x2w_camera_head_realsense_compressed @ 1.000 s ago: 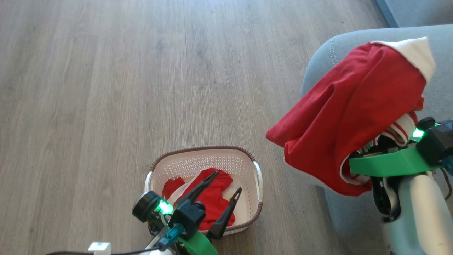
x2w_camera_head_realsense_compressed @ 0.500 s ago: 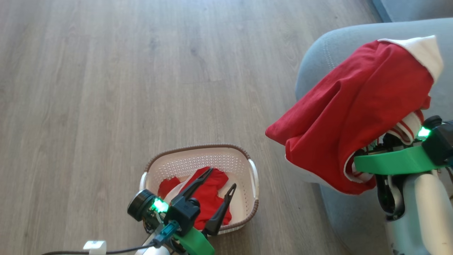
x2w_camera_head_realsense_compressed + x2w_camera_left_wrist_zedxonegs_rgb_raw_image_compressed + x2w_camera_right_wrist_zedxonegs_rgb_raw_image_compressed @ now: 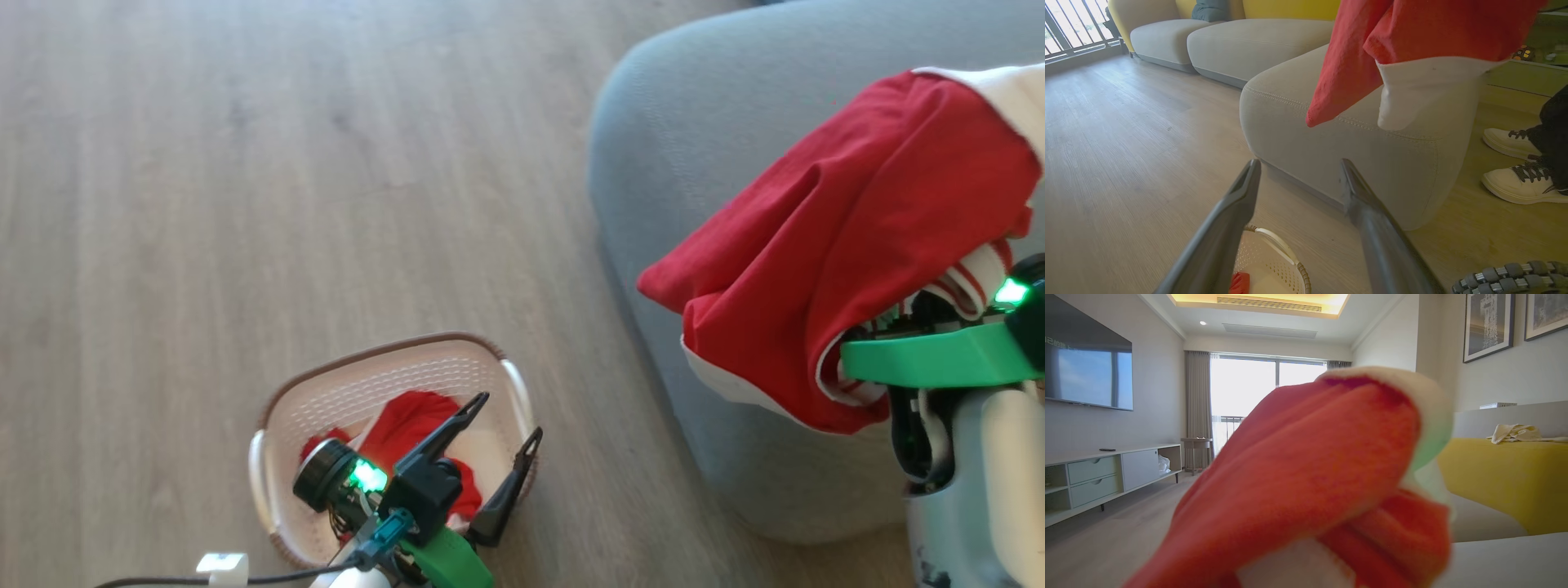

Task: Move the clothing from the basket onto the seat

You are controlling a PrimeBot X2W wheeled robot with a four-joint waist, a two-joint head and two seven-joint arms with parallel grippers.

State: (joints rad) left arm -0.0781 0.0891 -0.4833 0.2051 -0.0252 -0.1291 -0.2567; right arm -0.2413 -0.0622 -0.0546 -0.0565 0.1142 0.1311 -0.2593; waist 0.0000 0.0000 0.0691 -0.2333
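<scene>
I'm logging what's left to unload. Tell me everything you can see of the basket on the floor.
The basket is cream plastic, rounded-rectangular, with perforated walls, a brown woven-look rim and a white handle at each end. It stands upright on the wooden floor, beside the grey seat but apart from it. A red garment with white trim lies inside. The open left gripper hovers over it.

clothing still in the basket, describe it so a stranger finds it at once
Left of the big grey seat, a cream basket sits on the wooden floor. The crumpled red clothing lies inside it, below the open left claw; the other red garment is held up over the seat.
</scene>
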